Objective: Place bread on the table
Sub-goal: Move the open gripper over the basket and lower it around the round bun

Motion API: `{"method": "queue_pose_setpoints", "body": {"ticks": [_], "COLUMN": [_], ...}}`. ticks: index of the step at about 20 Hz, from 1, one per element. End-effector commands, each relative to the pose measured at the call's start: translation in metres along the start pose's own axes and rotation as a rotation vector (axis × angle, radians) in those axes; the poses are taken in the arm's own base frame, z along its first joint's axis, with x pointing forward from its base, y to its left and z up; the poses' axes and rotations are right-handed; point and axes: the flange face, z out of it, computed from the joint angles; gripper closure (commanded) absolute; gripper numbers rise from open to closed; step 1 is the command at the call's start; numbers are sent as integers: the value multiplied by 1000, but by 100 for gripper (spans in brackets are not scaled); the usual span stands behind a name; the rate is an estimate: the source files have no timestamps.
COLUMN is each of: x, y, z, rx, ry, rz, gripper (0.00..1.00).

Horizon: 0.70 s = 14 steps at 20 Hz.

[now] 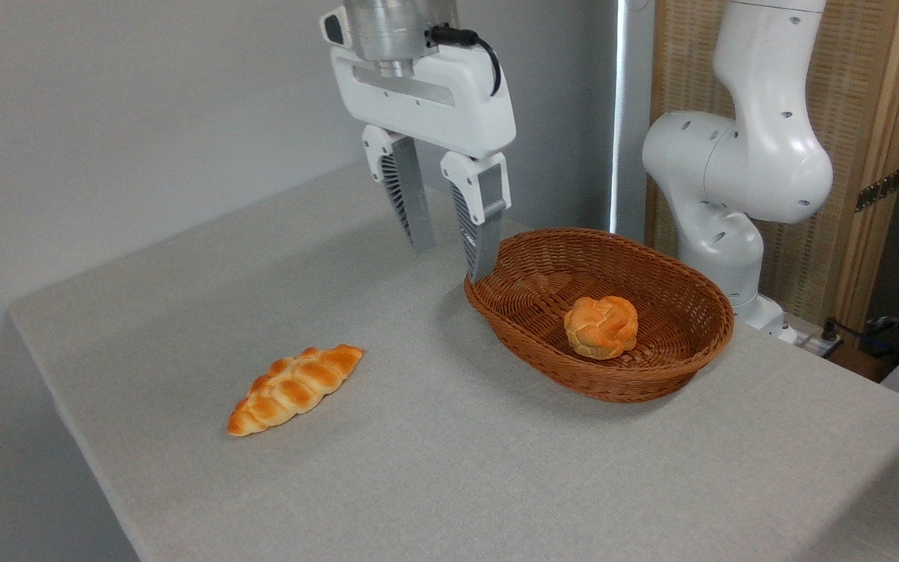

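Note:
The bread (601, 326), a small round orange-golden bun with a knotted top, lies inside the brown wicker basket (652, 382) on the right half of the table (449, 468). My gripper (449, 261) hangs above the table just left of the basket's left rim, fingers pointing down and spread apart, open with nothing between them. It is well clear of the bun, up and to its left.
A long braided pointed loaf (295, 388) lies on the grey tabletop at the left front. The arm's white base (730, 179) stands behind the basket at the right. The table's left edge runs close to the loaf.

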Motion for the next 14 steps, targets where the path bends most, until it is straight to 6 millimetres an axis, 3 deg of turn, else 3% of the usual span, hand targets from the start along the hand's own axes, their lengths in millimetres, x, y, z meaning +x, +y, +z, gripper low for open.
{"method": "queue_pose_setpoints", "body": {"ticks": [1, 6, 8, 14], "x": [-26, -33, -46, -62], "y": [21, 41, 46, 49], "z": [13, 39, 51, 68], "rx": [-15, -59, -82, -111], "ry": [-22, -67, -69, -68], "rz": [76, 184, 184, 175], "gripper": [0, 0, 0, 0]}}
